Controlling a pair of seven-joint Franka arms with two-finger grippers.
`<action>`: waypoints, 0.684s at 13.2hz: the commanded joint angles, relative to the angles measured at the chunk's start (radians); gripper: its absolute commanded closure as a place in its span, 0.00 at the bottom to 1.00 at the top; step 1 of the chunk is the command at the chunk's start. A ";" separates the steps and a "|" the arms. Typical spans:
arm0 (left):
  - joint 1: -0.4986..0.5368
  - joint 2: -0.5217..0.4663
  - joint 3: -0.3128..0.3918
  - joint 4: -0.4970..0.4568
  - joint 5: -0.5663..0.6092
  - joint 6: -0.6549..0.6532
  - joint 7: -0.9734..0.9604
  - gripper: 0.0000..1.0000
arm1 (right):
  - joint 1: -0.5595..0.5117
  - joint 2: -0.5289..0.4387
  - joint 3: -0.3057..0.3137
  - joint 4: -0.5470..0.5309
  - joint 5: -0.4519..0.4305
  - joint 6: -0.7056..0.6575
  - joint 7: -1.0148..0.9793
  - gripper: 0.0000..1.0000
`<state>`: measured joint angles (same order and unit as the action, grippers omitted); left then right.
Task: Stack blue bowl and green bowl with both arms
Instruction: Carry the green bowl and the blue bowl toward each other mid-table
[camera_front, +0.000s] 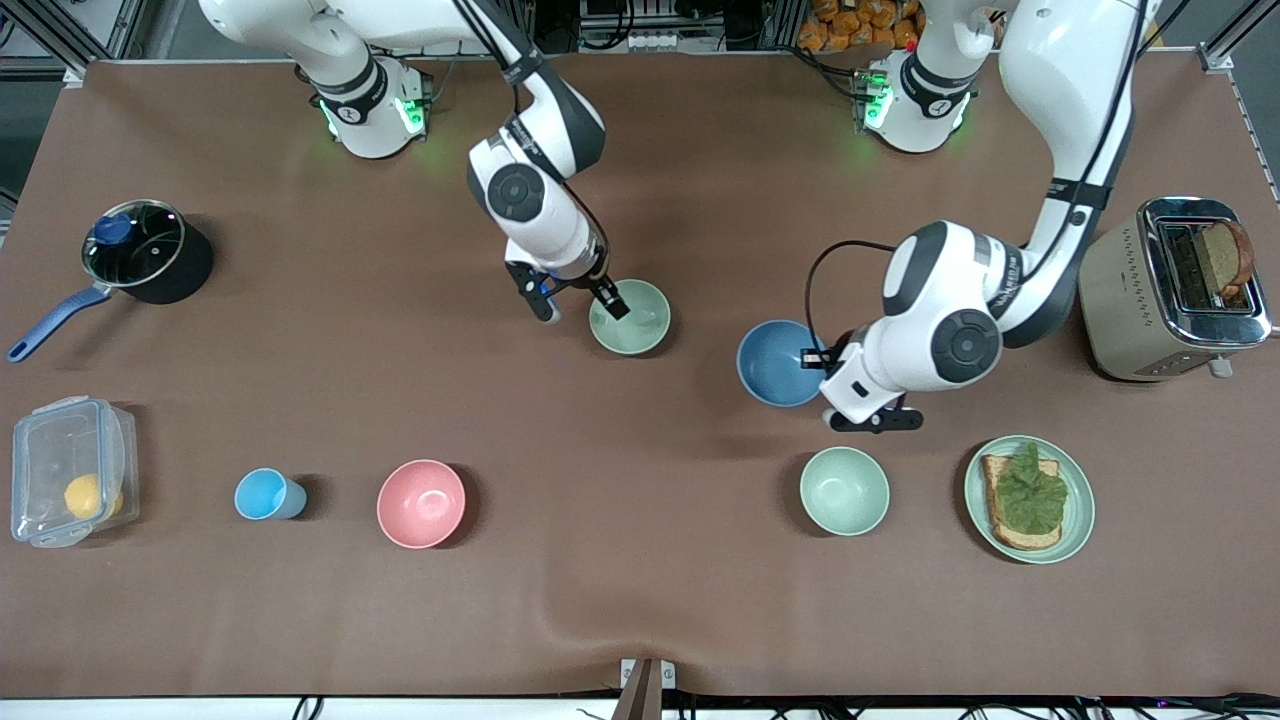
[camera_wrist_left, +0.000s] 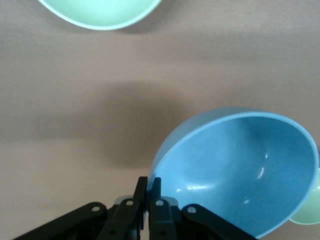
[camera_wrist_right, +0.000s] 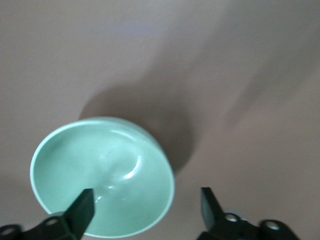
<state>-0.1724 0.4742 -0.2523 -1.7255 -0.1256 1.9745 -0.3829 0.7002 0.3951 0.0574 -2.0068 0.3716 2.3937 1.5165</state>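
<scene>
A pale mint bowl (camera_front: 844, 490) and a plate (camera_front: 1080, 513) of toast (camera_front: 1012, 533) sit near the left gripper (camera_front: 812, 357). Toaster (camera_front: 1130, 300), pot (camera_front: 150, 255), pink bowl (camera_front: 421, 503), cup (camera_front: 267, 494) and container (camera_front: 60, 470) lie well apart from it.

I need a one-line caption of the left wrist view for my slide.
Left gripper shut on the rim of the tilted blue bowl, lifted above the brown table.

Mint bowl (camera_wrist_left: 240, 170) rims cut off.
</scene>
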 joint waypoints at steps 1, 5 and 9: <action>-0.041 -0.003 0.002 0.020 -0.025 0.003 -0.074 1.00 | -0.080 -0.009 0.009 0.039 0.035 -0.108 0.014 0.00; -0.099 -0.009 0.001 0.073 -0.023 0.000 -0.218 1.00 | -0.178 0.048 0.007 0.034 0.205 -0.099 0.005 0.00; -0.117 -0.014 0.001 0.086 -0.025 -0.013 -0.274 1.00 | -0.168 0.119 0.010 0.016 0.253 0.045 0.005 0.00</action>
<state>-0.2864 0.4723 -0.2575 -1.6446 -0.1260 1.9783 -0.6381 0.5239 0.4857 0.0536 -1.9868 0.5751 2.3761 1.5197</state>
